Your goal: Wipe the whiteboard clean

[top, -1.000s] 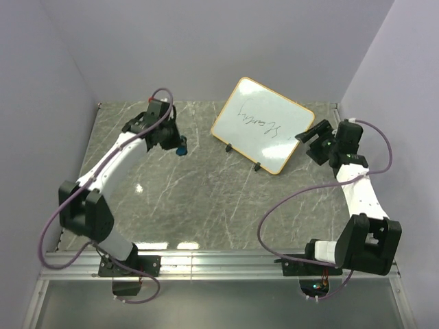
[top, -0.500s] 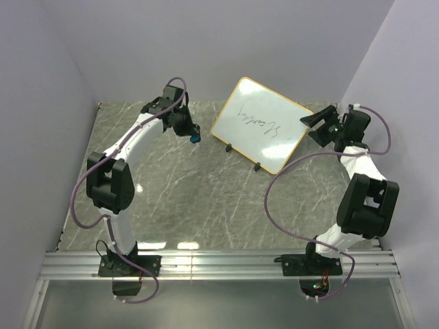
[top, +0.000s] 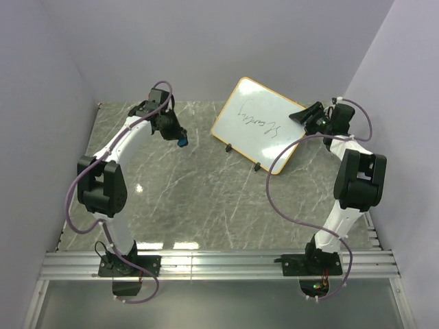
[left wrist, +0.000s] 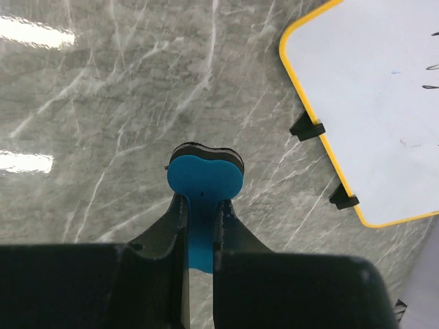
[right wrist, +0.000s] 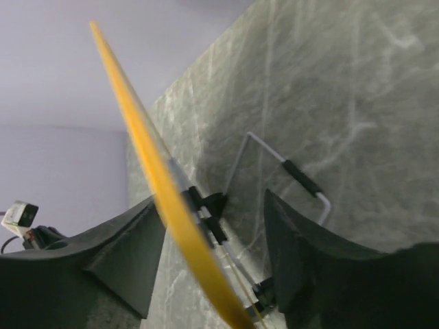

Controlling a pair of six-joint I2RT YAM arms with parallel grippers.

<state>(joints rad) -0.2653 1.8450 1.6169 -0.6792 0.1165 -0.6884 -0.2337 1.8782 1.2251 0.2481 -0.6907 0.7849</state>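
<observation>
The whiteboard (top: 264,133) stands propped at the back of the table, orange-yellow rimmed, with dark scribbles (top: 258,120) on its face. My left gripper (top: 180,139) hangs to its left, apart from it, shut on a blue eraser (left wrist: 204,179) held above the marble. The left wrist view shows the whiteboard (left wrist: 377,103) corner and two black feet at upper right. My right gripper (top: 304,114) is at the board's right edge. In the right wrist view its jaws are open, with the yellow rim (right wrist: 140,140) running between the fingers (right wrist: 295,247).
A wire stand (right wrist: 302,179) props the board from behind. Lilac walls close in the back and both sides; the right wall is near the right arm. A metal rail (top: 219,264) runs along the near table edge. Purple cables loop off both arms.
The right gripper has moved left onto the board's right edge and its jaws have narrowed. The left arm, still holding the eraser, swung toward the board and then back left a little.
</observation>
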